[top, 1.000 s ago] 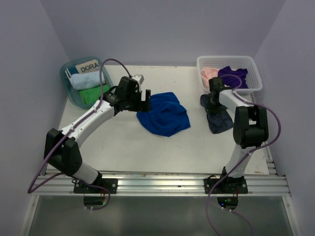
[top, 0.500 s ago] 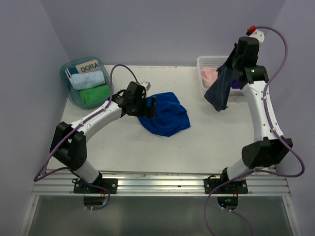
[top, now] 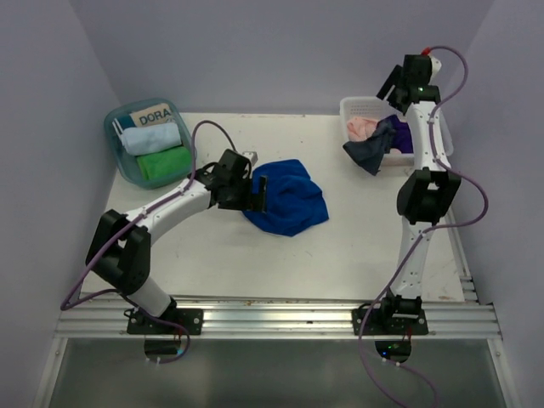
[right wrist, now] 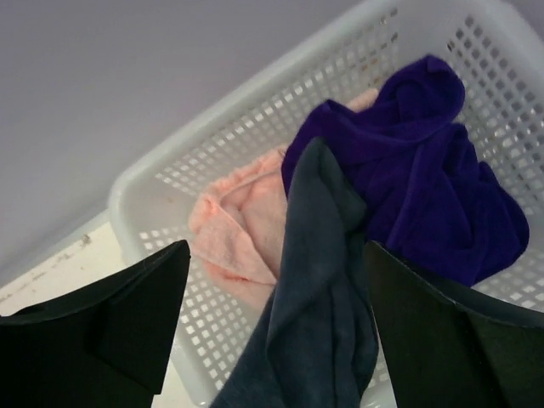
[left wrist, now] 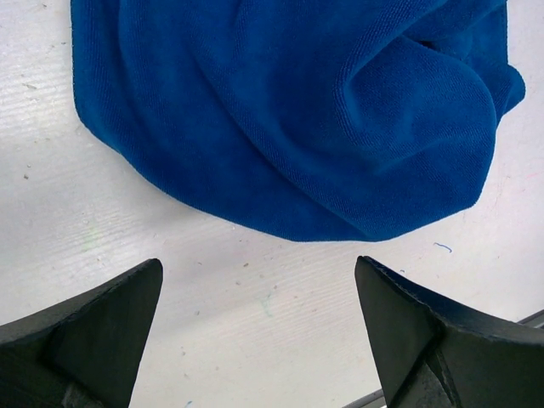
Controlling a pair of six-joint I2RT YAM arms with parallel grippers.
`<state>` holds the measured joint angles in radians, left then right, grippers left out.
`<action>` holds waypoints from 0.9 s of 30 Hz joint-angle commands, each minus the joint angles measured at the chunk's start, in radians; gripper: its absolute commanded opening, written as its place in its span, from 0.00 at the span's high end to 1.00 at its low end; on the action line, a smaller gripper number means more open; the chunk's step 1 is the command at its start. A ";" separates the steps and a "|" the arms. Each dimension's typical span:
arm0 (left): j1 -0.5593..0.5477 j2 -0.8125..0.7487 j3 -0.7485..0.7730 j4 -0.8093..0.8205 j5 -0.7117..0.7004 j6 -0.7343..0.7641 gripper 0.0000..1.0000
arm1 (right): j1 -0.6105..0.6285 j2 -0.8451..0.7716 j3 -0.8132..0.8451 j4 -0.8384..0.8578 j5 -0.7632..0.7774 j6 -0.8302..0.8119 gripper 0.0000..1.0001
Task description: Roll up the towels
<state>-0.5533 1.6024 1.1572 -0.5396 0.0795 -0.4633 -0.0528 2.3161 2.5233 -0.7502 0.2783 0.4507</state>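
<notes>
A crumpled royal blue towel (top: pixel 287 197) (left wrist: pixel 297 110) lies mid-table. My left gripper (top: pixel 255 192) (left wrist: pixel 259 263) is open just at its near-left edge, with bare table between the fingers. My right gripper (top: pixel 389 89) (right wrist: pixel 276 255) is raised above the white basket (top: pixel 353 106) (right wrist: pixel 255 110) and stands open. Below it a dark grey towel (top: pixel 371 151) (right wrist: pixel 323 323) drapes over the basket's front rim, free of the fingers. A pink towel (top: pixel 361 127) (right wrist: pixel 242 229) and a purple towel (top: pixel 399 129) (right wrist: pixel 425 178) lie inside the basket.
A teal tub (top: pixel 119 161) at the back left holds a rolled light blue towel (top: pixel 151 138), a green towel (top: pixel 161 161) and a card reading DORA. Purple walls close in the table on three sides.
The right arm lifted the dark grey towel off the table, carried it up over the basket and opened; the towel now hangs on the rim. The left gripper edged closer to the blue towel.
</notes>
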 commanded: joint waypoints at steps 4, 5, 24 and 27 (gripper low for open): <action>-0.025 0.014 -0.001 0.044 0.025 -0.024 0.01 | 0.011 -0.323 -0.430 0.126 -0.117 0.017 0.11; -0.030 0.030 0.001 0.043 0.022 -0.026 0.01 | 0.024 -0.351 -0.473 0.127 -0.129 0.014 0.11; -0.062 0.162 -0.019 0.150 0.029 -0.028 0.58 | 0.352 -0.962 -1.379 0.190 -0.231 0.039 0.25; -0.060 0.175 -0.004 0.156 0.026 -0.028 0.75 | 0.425 -0.949 -1.443 0.192 -0.241 0.057 0.21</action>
<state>-0.6094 1.7676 1.1202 -0.4366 0.1055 -0.4892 0.3092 1.3808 1.1198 -0.5667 0.0860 0.4789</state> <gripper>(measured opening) 0.285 0.778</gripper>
